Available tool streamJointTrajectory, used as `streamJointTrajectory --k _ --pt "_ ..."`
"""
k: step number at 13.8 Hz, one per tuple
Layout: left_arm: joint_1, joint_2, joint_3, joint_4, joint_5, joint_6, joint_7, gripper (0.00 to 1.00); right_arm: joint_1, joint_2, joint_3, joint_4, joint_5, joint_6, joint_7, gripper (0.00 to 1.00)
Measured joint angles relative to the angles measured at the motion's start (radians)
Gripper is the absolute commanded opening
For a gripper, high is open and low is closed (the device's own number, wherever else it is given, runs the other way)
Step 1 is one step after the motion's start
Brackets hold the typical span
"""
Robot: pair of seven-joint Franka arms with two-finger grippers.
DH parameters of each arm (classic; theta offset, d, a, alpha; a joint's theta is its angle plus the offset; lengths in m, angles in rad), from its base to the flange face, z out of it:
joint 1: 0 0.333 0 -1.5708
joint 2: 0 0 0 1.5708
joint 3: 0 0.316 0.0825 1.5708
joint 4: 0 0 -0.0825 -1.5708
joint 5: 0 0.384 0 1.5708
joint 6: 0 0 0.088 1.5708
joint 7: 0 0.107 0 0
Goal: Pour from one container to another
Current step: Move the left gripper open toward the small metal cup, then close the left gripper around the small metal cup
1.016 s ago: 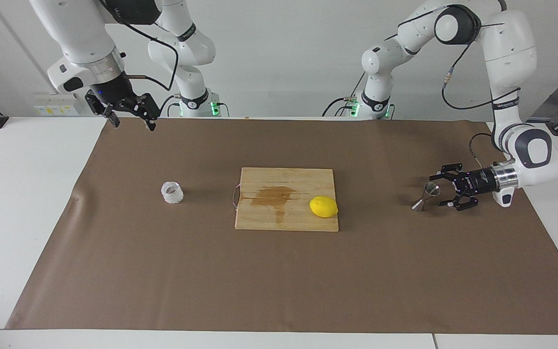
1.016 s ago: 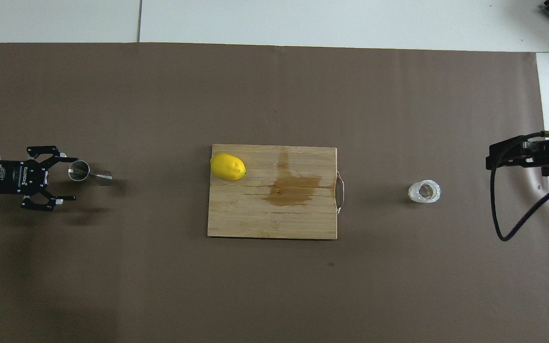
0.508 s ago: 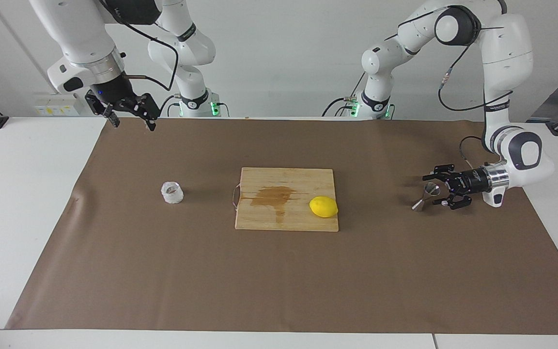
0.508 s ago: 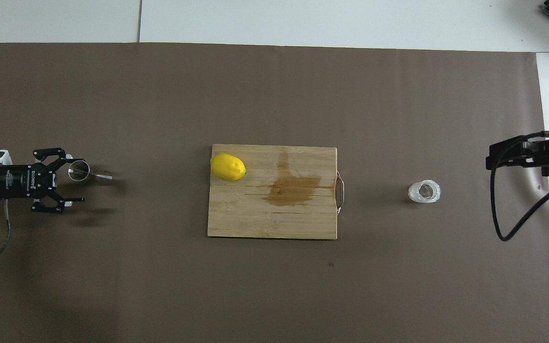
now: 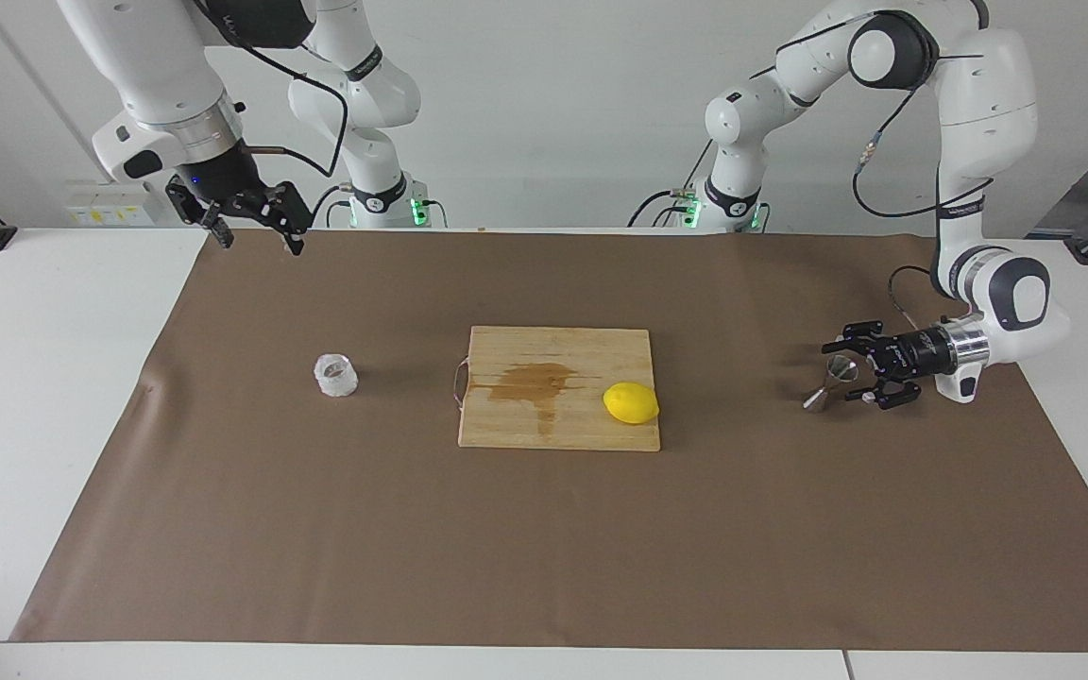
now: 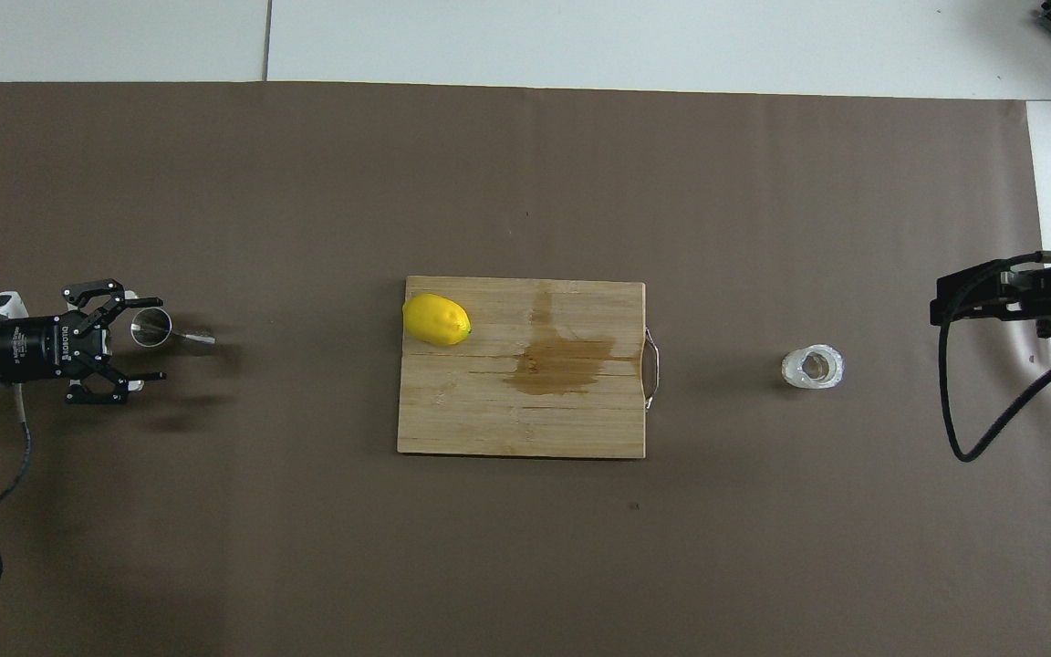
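The steel jigger [image 5: 830, 382] stands on the brown mat at the left arm's end of the table; it also shows in the overhead view [image 6: 157, 328]. My left gripper [image 5: 841, 373] lies level and low over the mat. It is open, with its fingers on either side of the jigger's upper cone [image 6: 161, 338]. The translucent-white textured cup [image 5: 335, 375] stands alone on the mat toward the right arm's end [image 6: 813, 367]. My right gripper [image 5: 256, 234] waits, open and empty, high over the mat's right end.
A wooden cutting board [image 5: 558, 345] with a brown stain and a wire handle lies mid-table [image 6: 525, 424]. A yellow lemon [image 5: 631, 403] sits on its corner toward the left arm's end [image 6: 436, 319]. The brown mat [image 5: 544, 548] covers most of the table.
My left gripper has slid a little toward the table's middle, so its open fingers now reach around the jigger. The right arm, the cup and the lemon have not moved.
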Motion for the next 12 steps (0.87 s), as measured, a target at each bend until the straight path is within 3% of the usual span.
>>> streamJointTrajectory --k 12 --pt "0.0 0.0 -0.008 -0.008 -0.043 -0.001 0.001 1.0 0.0 0.0 0.0 0.0 0.0 0.0 0.0 1.0"
